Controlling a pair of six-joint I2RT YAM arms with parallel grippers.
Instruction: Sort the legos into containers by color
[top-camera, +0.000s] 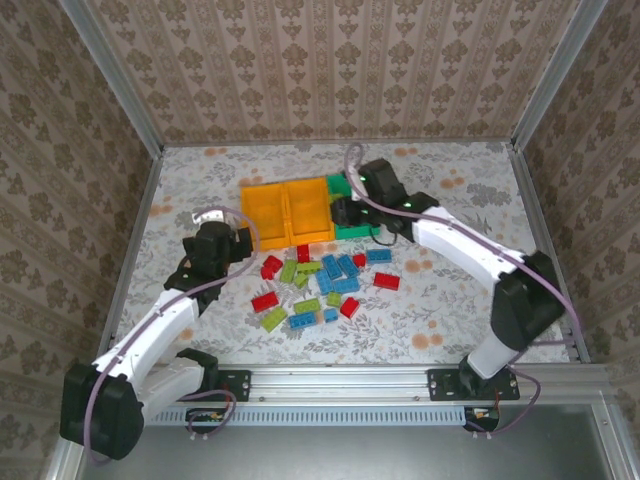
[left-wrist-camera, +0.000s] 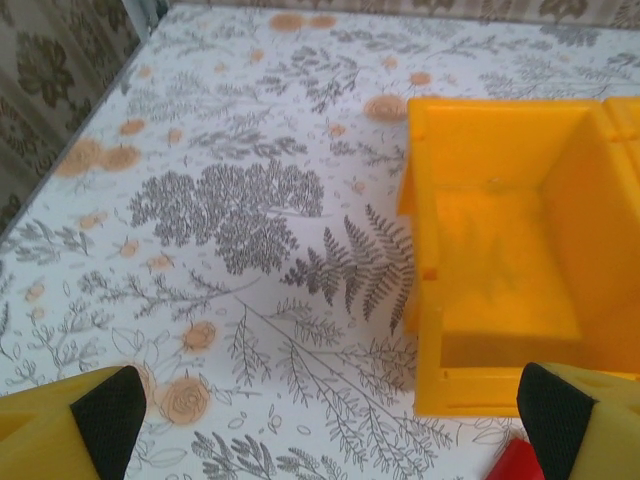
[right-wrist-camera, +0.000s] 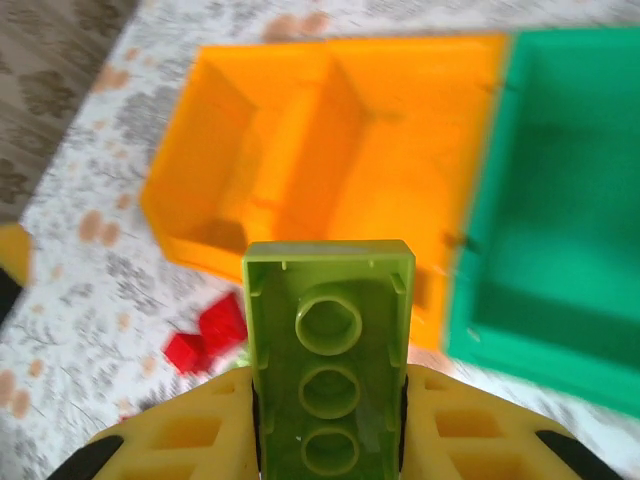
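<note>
Top external view, nearest first: the legos (top-camera: 335, 275) lie scattered on the counter (top-camera: 440, 300) just ahead of the arm bases, with red, blue and lime mixed together outside the bins. At the pile's left edge the left pincer (top-camera: 222, 243) hangs over the counter. On the left wrist camera its fingers (left-wrist-camera: 110, 415) are spread wide apart. A red lego (left-wrist-camera: 515, 465) pokes in beside the right finger, and the left orange bin (left-wrist-camera: 470, 380) sits just beyond.

Past the pile stand three bins in a row, side by side: the left orange bin (top-camera: 265, 212), the right orange bin (top-camera: 310, 205) and the green bin (top-camera: 358, 231) on the right. The right pincer (top-camera: 345, 212) hovers over the row, about where orange meets green. From the right wrist, the right pincer (right-wrist-camera: 328, 420) is clamped on a lime lego (right-wrist-camera: 328, 340), hollow underside facing the camera and raised off the counter. Red legos (right-wrist-camera: 205, 340) lie below to its left, and the green bin's wall (right-wrist-camera: 490, 200) is beyond to the right.
</note>
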